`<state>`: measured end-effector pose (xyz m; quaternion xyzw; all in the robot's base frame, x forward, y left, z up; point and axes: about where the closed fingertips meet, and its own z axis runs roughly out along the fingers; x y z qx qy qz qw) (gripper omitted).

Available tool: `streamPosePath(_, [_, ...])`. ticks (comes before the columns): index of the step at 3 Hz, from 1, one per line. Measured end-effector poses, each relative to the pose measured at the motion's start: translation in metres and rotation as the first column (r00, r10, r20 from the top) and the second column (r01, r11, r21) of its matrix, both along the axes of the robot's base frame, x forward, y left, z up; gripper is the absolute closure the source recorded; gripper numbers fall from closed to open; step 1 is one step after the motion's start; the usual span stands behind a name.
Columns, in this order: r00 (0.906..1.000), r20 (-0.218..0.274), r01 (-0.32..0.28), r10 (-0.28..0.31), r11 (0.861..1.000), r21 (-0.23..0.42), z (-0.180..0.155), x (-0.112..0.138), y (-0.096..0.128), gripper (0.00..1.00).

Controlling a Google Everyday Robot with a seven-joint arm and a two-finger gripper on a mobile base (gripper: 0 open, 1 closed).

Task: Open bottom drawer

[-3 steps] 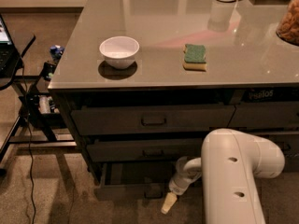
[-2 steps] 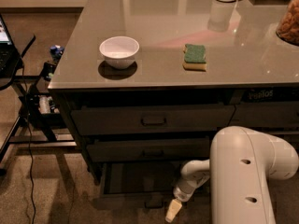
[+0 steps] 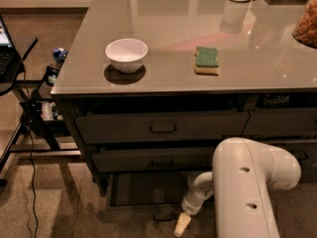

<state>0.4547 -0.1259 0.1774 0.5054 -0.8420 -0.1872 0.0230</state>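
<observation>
Dark grey slim bottom drawer [image 3: 130, 214] stands pulled out low under the glossy grey counter [image 3: 168, 19]. The cream-tipped claw [image 3: 182, 225] hangs just beside its handle, grip state unclear. White round bowl [image 3: 126, 53] shows bare inside.

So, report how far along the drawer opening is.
Done: the bottom drawer sits pulled out, its inside showing beneath the middle drawer. In hand: the gripper hangs low beside the drawer's handle. Left: perhaps a little more pull; full travel cannot be judged.
</observation>
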Motion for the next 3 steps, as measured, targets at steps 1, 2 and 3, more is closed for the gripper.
streamPosePath(1, [0.9994,-0.031,-0.014,0.014,1.000,-0.016,-0.011,-0.010,-0.005,0.00])
streamPosePath(2, [0.9978,-0.066,0.000,-0.002,1.000,-0.030,0.004,-0.042,-0.023,0.00])
streamPosePath(3, [0.9978,-0.066,0.000,-0.002,1.000,-0.030,0.004,-0.042,-0.023,0.00])
